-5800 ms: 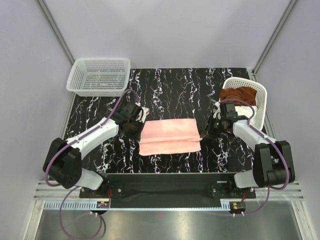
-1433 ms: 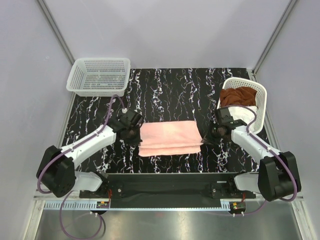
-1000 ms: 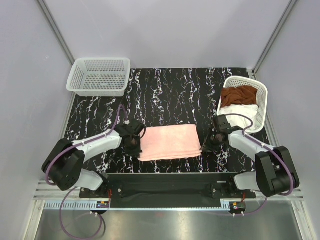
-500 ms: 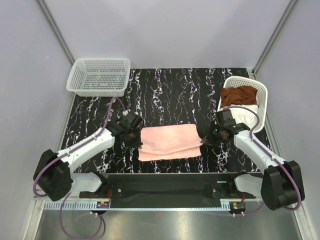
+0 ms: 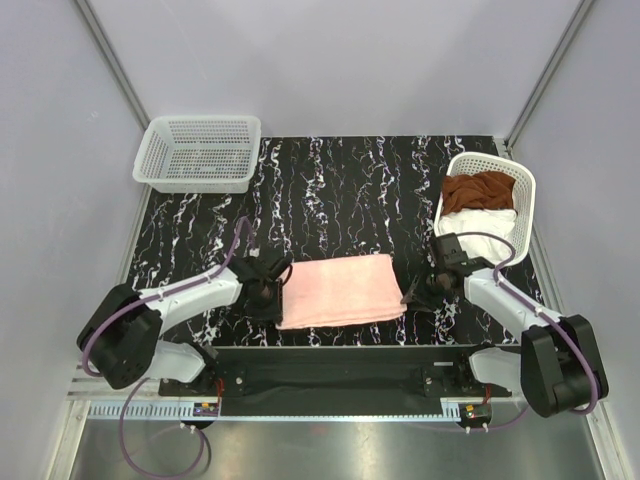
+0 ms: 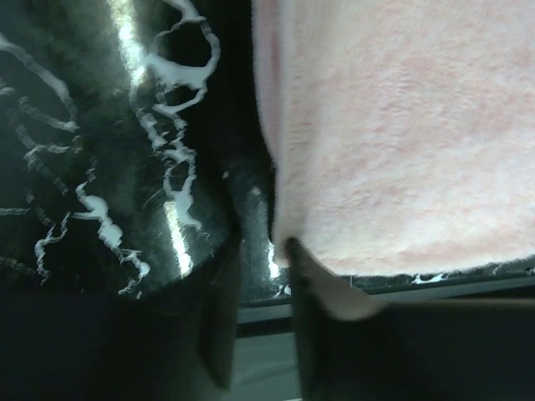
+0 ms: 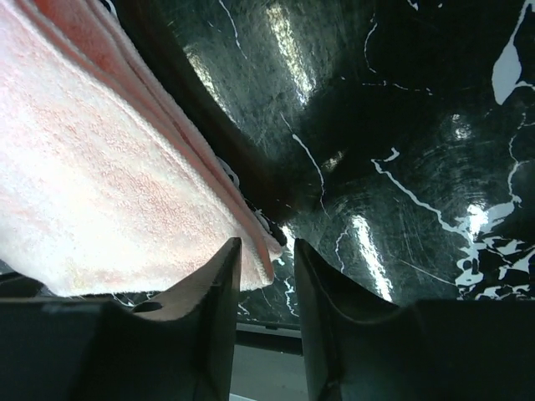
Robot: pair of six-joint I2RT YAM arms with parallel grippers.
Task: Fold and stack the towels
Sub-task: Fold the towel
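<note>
The left tool [image 6: 261, 255] has its two dark fingers [image 6: 219, 334] a narrow gap apart, clamping nothing. The lower left corner of the pink towel [image 5: 340, 290] rests against the tip of one finger, not pinched. The right tool [image 7: 266, 249] is likewise slightly parted, and the towel's lower right corner lies just at the mouth of that gap without being squeezed.

In the overhead view the two tools flank the towel's short sides, low on the tabletop [image 5: 340, 190]. The towel lies flat as a neat folded rectangle in the lower centre of the frame. Its layered edges show at the right side, and its lower edge runs close to the tabletop's near edge. A broad stretch of tabletop separates it from the baskets further up.

The towel is soft, nubby terry. The tabletop is glossy black with white marble veining. In the right of the frame a tilted mesh basket [image 5: 527, 195] of white plastic holds the crumpled rust-brown towel [image 5: 478, 190] above the white towel [image 5: 490, 218]. A second mesh basket [image 5: 195, 178] sits in the upper left.
</note>
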